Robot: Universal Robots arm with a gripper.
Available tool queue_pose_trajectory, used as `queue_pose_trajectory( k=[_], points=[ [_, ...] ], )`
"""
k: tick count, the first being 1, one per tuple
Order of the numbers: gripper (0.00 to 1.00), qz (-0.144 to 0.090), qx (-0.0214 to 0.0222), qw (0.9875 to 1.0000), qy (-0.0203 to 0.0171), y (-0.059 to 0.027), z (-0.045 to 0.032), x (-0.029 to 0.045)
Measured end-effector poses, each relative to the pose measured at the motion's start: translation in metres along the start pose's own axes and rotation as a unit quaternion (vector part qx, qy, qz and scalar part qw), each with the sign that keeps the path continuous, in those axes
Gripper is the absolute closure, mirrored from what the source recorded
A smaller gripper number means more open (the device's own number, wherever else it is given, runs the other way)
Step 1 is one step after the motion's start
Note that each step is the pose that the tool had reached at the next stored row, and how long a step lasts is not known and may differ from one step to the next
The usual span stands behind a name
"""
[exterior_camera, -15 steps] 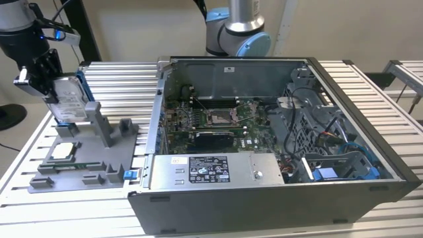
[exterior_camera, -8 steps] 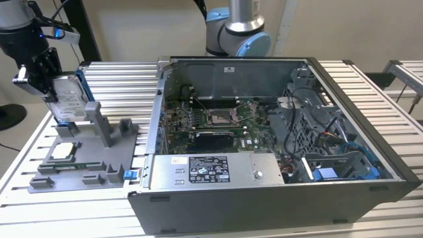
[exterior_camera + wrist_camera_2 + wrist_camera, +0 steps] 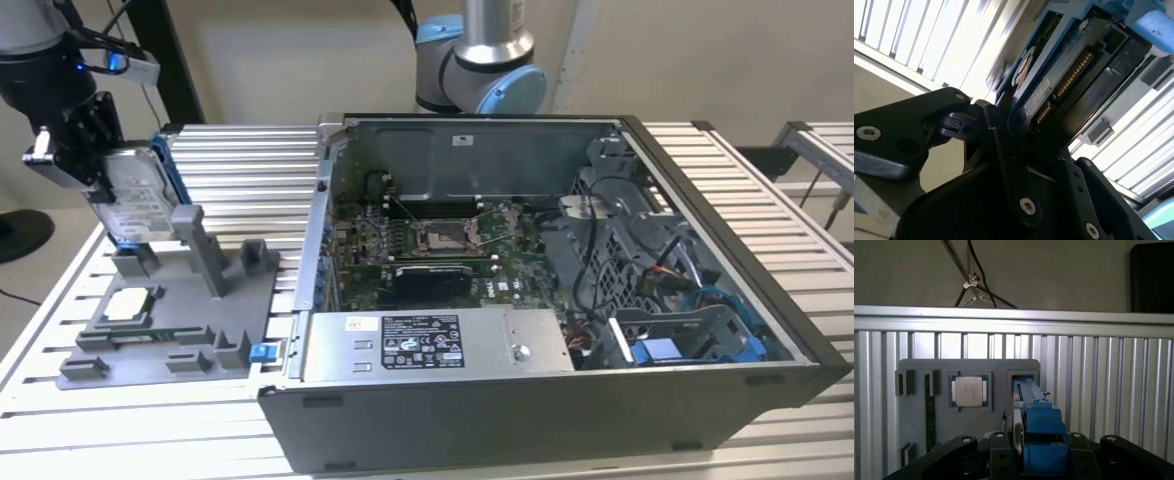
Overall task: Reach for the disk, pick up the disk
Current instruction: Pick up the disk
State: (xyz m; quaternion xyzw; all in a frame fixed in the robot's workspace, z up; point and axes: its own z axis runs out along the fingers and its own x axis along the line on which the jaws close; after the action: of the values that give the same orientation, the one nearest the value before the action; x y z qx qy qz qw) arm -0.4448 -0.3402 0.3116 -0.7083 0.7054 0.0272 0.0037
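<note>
**Disk clamped, upper left of frame**

Gripper (image 3: 96, 160) is closed on the disk (image 3: 136, 200), upright, lower end at the grey holder (image 3: 187, 340) slot; can't tell if clear. Risk: any tilt snags the slot wall, disk slips from grip.

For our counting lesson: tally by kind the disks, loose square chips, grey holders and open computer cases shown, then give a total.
disk: 1
square chip: 1
grey holder: 1
computer case: 1
Total: 4
</note>
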Motion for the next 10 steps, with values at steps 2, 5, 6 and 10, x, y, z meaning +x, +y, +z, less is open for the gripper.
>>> queue_pose_trajectory(
  k=[2,5,6,10],
  points=[
    [1.00,0.000,0.0001,1.0000,-0.0003,0.0001,-0.0010,0.0000],
    [1.00,0.000,0.0000,1.0000,-0.0008,0.0001,-0.0027,-0.0001],
    [1.00,0.000,0.0000,1.0000,-0.0009,0.0001,-0.0034,-0.0001],
    [1.00,0.000,0.0000,1.0000,-0.0017,0.0002,-0.0067,-0.0003]
  ],
)
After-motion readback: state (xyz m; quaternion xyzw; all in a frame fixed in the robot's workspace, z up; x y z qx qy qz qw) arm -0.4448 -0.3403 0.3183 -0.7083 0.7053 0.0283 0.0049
